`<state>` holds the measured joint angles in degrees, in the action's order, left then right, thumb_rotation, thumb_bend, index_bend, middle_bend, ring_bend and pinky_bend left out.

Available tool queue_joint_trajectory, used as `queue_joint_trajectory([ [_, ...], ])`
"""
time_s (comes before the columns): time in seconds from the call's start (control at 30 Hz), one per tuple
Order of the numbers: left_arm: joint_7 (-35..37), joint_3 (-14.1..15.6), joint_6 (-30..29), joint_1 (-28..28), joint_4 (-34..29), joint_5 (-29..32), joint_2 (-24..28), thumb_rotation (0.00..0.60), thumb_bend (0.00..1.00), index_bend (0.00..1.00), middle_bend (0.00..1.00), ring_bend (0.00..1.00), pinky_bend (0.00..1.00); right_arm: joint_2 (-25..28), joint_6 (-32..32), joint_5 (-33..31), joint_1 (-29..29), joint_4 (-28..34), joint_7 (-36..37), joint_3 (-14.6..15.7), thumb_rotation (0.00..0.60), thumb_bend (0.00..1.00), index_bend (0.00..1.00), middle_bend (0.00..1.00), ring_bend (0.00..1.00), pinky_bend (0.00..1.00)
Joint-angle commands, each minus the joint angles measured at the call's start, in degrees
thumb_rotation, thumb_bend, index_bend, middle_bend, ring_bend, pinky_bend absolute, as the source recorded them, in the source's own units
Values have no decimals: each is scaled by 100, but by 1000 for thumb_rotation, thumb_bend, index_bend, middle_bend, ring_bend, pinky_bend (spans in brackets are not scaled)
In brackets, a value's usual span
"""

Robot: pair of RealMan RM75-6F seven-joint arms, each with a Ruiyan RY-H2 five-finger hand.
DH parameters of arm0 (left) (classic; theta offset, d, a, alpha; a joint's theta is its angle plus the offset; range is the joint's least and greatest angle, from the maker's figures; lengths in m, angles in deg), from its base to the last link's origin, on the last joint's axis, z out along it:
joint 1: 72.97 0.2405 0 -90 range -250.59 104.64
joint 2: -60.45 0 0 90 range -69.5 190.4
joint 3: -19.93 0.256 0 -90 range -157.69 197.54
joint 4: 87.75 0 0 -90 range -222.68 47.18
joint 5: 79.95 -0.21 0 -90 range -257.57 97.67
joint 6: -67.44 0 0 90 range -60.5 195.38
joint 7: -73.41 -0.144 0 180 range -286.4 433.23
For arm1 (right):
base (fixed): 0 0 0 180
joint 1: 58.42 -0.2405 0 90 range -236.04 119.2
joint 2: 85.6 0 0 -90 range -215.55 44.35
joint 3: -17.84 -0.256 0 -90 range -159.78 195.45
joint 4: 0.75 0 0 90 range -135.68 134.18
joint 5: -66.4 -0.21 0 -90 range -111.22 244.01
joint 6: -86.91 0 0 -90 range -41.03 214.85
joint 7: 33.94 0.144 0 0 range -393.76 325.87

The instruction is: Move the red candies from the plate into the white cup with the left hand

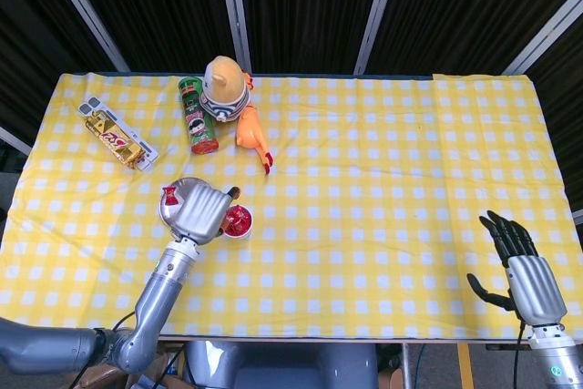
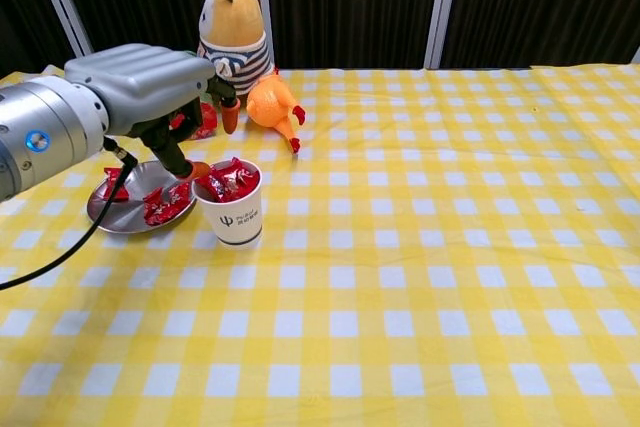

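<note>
Now the metallic left hand (image 2: 150, 87) is hovering, fingers spread and empty, just above the round white cup (image 2: 232, 215) brimming with crinkly red candies (image 2: 228, 181).

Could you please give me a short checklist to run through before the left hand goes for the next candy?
1. White cup upright beside the plate: ok.
2. Red candies left on the plate: ok, a few remain.
3. Left hand free of candy: ok, fingers spread and empty.
4. Room in the cup: not ok, candies heap above its rim.
5. Right hand clear of the work area: ok, at the table's near right edge.
</note>
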<state>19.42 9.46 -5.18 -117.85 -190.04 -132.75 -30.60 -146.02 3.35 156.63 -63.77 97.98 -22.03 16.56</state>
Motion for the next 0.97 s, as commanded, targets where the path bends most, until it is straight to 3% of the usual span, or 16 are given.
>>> queue_joint_trajectory([
  [0.03,352,66,-216,195,-148,-323,191,600,306,326,738,799,897,-1,-4,-2,2,-4,2,-1,600,386,0,0,0,0],
  [0.27,1181,400,-851,847,-479,-1105,823,600,297,271,484,603,707,-5,0,-6,1,-21,-22,-1,600,386,0,0,0,0],
  [0.4,1727,759,-1233,1329,-600,-1611,1252,600,257,155,268,379,481,-15,-2,-20,6,-42,-90,-3,600,386,0,0,0,0],
  [0.53,2214,1323,-1699,1907,-395,-2299,1680,600,176,15,39,129,257,-38,-49,-33,19,-82,-217,-26,600,385,0,0,0,0],
  [0.63,2556,1755,-2016,2370,-94,-2704,1919,600,115,0,0,16,107,-87,-135,10,34,-191,-421,-47,600,385,0,0,0,0],
  [0.73,2761,2014,-2104,2664,-25,-2759,2091,600,93,0,0,0,4,-156,-241,72,44,-294,-572,-78,600,386,0,0,0,0],
  [0.87,3157,2277,-2527,3076,418,-3274,2254,600,90,0,0,0,0,-307,-391,130,82,-427,-853,-103,600,386,0,0,0,0],
  [0.97,3341,2297,-2742,3261,743,-3549,2278,600,90,0,0,0,0,-362,-392,119,94,-458,-971,-95,600,385,0,0,0,0],
])
